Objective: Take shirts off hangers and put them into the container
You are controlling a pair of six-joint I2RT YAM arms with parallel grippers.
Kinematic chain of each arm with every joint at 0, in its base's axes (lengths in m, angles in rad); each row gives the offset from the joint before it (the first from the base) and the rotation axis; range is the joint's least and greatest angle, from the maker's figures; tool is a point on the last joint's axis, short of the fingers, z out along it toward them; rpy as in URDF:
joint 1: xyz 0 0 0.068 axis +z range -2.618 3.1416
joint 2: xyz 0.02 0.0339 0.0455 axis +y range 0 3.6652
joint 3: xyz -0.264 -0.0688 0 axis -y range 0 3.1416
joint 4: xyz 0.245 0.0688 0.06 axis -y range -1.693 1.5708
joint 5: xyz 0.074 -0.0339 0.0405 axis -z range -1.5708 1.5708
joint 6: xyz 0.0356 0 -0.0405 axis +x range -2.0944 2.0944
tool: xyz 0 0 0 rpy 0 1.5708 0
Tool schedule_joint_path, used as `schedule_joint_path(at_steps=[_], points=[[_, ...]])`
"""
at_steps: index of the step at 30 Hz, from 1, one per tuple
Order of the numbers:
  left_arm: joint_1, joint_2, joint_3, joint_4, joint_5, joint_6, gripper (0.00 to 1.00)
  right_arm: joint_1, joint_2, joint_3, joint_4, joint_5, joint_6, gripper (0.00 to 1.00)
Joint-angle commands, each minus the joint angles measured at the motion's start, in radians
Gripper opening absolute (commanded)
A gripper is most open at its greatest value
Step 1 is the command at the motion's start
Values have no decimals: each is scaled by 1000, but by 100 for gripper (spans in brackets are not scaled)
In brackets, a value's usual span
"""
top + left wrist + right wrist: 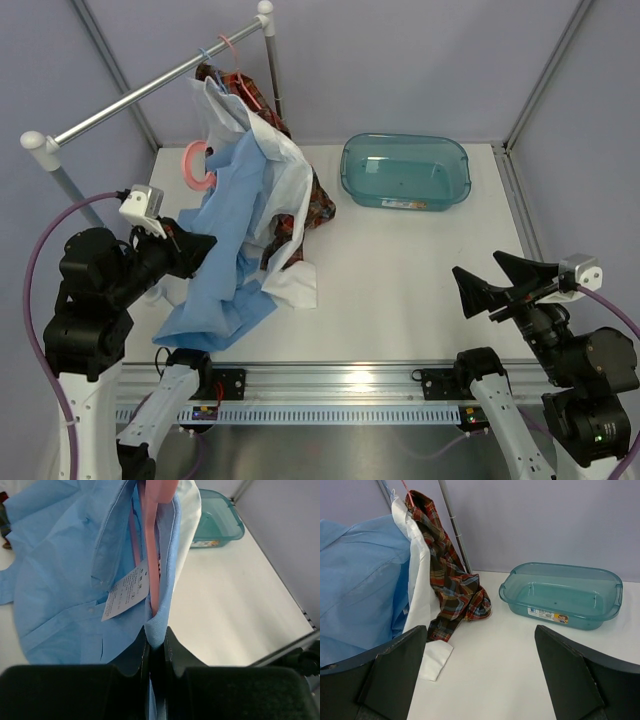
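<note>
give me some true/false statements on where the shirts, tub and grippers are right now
1. The left gripper is shut on an edge of the light blue shirt. True.
2. A shirt lies inside the container. False: no shirt is in it; all three are over by the rail.
3. The right gripper is open and holds nothing. True.
4. The plaid shirt lies flat on the table next to the right gripper. False: it hangs from the rail end, with its lower part bunched on the table.
5. A pink hanger sits inside the light blue shirt's collar. True.
</note>
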Motion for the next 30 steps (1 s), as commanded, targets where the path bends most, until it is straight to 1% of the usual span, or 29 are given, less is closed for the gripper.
schedule_joint_path(at_steps=[1,5,10,12,13,15,16,19,24,30], points=[[-3,25,14,28,258,11,0,9,5,-14,15,-29,3,99],[-3,42,-15,23,295,14,0,9,11,-18,21,-35,0,99],[-3,43,-9,22,223,25,0,8,40,-8,12,-28,-9,99],[-3,51,29,2,177,49,0,9,57,0,1,-22,-8,99],[-3,59,50,-26,104,52,0,9,61,0,0,-20,-8,100],[-3,66,80,-34,4,42,0,9,70,2,0,-22,-6,99],[-3,65,98,-31,-103,32,0,8,71,2,1,-25,-6,99],[-3,42,123,-29,-202,26,0,9,75,-1,4,-28,-2,100],[-3,-35,155,-31,-187,51,0,9,77,-1,6,-31,-2,99],[-3,-125,176,-29,-130,101,0,9,90,9,7,-49,1,99]])
